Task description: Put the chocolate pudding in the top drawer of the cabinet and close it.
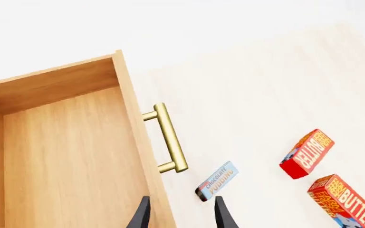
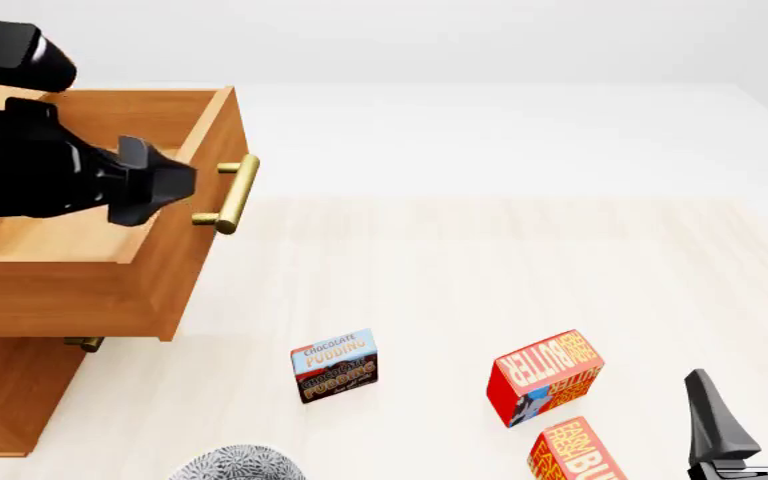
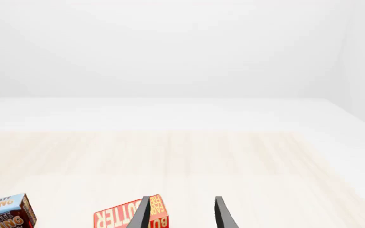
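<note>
With the top drawer (image 2: 91,215) pulled open, the chocolate pudding (image 2: 335,365) is left on the table (image 2: 518,260), best approached by the open, empty left gripper.

Table (image 2: 491,260): cabinet (image 2: 11,390), chocolate pudding (image 2: 335,365), butter boxes (image 2: 544,376).

- My grippers: left gripper (image 2: 157,185) and right gripper (image 2: 747,412) — black.
- Top drawer (image 2: 157,250) and cabinet (image 2: 4,395): light-brown wood grain; handle (image 2: 235,193) brass.
- Chocolate pudding (image 2: 335,366): light blue upper band, dark brown lower part.
- Butter boxes (image 2: 544,376) — red-orange, pale lettering.
- Table (image 2: 491,260): pale wood grain.
</note>
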Controlling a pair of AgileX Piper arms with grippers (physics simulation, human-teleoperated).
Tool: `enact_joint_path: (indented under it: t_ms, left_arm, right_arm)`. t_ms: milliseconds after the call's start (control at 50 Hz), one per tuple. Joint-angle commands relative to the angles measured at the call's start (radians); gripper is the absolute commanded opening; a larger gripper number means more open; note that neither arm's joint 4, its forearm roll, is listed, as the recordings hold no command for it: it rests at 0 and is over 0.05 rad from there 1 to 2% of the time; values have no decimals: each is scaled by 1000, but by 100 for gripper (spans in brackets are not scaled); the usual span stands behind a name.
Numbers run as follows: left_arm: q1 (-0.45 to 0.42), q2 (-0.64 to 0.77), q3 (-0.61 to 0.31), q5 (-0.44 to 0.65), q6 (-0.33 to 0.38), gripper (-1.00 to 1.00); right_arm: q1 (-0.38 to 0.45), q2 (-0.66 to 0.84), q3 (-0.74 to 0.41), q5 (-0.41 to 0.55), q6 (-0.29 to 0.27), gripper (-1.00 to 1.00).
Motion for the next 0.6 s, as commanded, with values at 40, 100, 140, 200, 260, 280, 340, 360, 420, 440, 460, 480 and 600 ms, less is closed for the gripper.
enact_joint_path:
  t_ms: [40, 100, 140, 200, 260, 280, 340, 360, 420, 440, 460, 480, 600]
  left_arm:
    - [-10, -24, -99, 36, 89, 100]
    - [-15, -25, -115, 31, 109, 100]
    - [-30, -19, -118, 28, 109, 100]
    - [-64, -22, -109, 15, 158, 100]
    - [-84, -23, -104, 7, 176, 100]
    - [-95, -24, -107, 3, 186, 100]
    - [-109, -24, -114, -8, 221, 100]
    - [-113, -24, -114, -14, 229, 100]
    - [-139, -18, -115, -24, 244, 100]
    - [-163, -19, -123, -30, 241, 100]
    - [-196, -19, -136, -36, 219, 100]
    - [-196, -19, -137, -36, 219, 100]
    - [-249, -10, -129, -52, 235, 100]
  right_arm:
    - [0, 0, 0, 0, 0, 100]
    - [0, 0, 0, 0, 0, 100]
    - [0, 0, 0, 0, 0, 100]
    - [0, 0, 0, 0, 0, 100]
    - [0, 0, 0, 0, 0, 100]
    - [0, 0, 0, 0, 0, 100]
    - [0, 0, 0, 0, 0, 100]
    - [0, 0, 0, 0, 0, 100]
    - [0, 0, 0, 0, 0, 100]
    - [0, 0, 0, 0, 0, 100]
    - [0, 0, 0, 0, 0, 100]
    - [0, 0, 0, 0, 0, 100]
    - [0, 0, 0, 0, 0, 100]
